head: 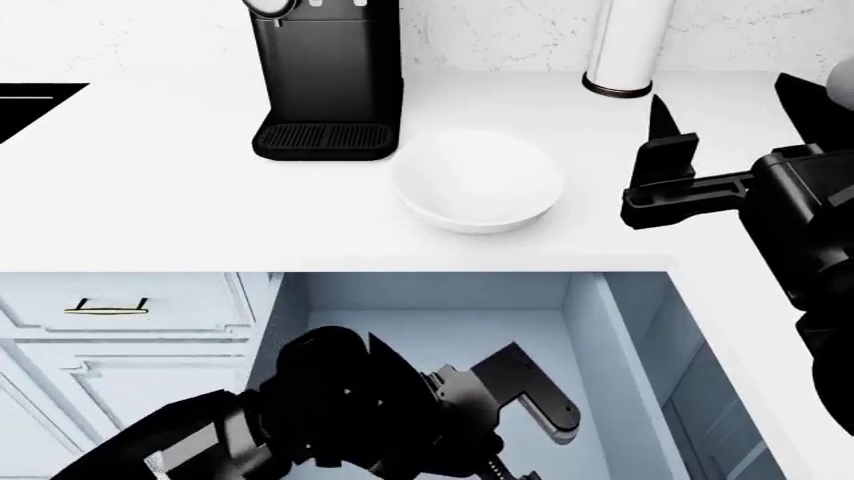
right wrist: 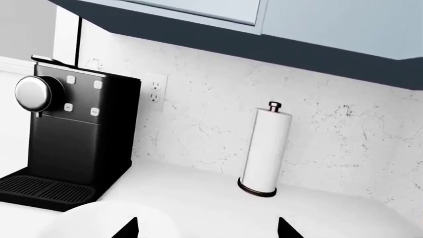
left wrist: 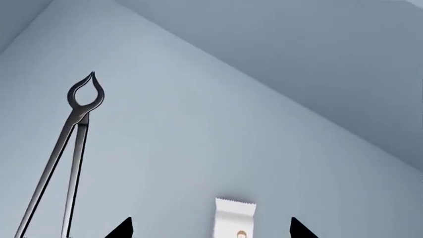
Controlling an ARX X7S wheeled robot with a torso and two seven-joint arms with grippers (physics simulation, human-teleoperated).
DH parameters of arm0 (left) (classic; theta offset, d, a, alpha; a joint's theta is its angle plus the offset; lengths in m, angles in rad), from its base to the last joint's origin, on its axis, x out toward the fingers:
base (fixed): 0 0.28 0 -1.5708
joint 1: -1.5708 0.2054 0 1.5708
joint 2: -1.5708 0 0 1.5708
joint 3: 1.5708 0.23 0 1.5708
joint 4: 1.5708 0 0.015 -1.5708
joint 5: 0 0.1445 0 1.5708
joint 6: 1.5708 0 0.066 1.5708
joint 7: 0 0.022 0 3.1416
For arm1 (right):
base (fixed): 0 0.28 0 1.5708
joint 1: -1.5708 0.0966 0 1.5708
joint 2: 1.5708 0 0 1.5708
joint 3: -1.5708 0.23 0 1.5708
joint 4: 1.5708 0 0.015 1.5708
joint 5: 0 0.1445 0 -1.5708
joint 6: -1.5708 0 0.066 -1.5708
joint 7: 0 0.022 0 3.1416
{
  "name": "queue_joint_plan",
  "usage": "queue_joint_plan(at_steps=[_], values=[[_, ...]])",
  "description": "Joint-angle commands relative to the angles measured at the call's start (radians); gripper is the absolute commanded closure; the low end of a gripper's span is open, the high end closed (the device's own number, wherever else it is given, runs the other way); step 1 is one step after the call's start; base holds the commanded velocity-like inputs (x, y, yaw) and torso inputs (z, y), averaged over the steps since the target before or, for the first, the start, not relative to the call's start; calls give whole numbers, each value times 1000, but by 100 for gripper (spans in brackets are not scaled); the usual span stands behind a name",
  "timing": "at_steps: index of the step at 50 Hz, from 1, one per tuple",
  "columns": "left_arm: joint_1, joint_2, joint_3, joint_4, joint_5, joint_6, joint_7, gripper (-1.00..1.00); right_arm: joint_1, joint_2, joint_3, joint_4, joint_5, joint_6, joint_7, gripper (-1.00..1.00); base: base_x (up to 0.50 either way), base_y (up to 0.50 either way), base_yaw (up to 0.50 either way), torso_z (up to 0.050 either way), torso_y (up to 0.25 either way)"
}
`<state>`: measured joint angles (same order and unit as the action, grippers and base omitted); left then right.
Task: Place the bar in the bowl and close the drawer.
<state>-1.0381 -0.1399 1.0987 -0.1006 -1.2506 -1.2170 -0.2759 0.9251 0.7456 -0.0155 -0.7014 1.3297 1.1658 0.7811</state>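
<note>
The bar (left wrist: pixel 235 218), in a cream-white wrapper, lies flat on the floor of the open pale blue-grey drawer (left wrist: pixel 198 124) and shows only in the left wrist view. My left gripper (left wrist: pixel 210 232) is open, its two black fingertips (left wrist: pixel 122 229) either side of the bar, which lies between them without touching. In the head view the left arm (head: pixel 360 410) reaches down into the drawer (head: pixel 627 330) and hides the bar. The white bowl (head: pixel 477 181) stands on the counter beside the coffee machine. My right gripper (head: pixel 663 165) is open and empty above the counter, right of the bowl.
Thin black metal pincers (left wrist: pixel 66 153) lie on the drawer floor beside the bar. A black coffee machine (head: pixel 327 75) and a paper towel holder (head: pixel 627 45) stand at the back of the white counter (head: pixel 160 200). A small drawer front with a brass handle (head: pixel 110 307) is at the left.
</note>
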Motion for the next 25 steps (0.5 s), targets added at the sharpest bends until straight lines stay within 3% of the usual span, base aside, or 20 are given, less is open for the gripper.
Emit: queue_joint_plan(at_steps=[1, 25], values=[[27, 38, 48, -46, 53, 56, 46, -100, -9, 6, 6, -2, 8, -9, 2, -100, 0, 0, 0, 0, 0], [91, 74, 130, -143, 113, 124, 99, -100, -52, 14, 12, -3, -16, -44, -18, -100, 0, 0, 0, 0, 0]])
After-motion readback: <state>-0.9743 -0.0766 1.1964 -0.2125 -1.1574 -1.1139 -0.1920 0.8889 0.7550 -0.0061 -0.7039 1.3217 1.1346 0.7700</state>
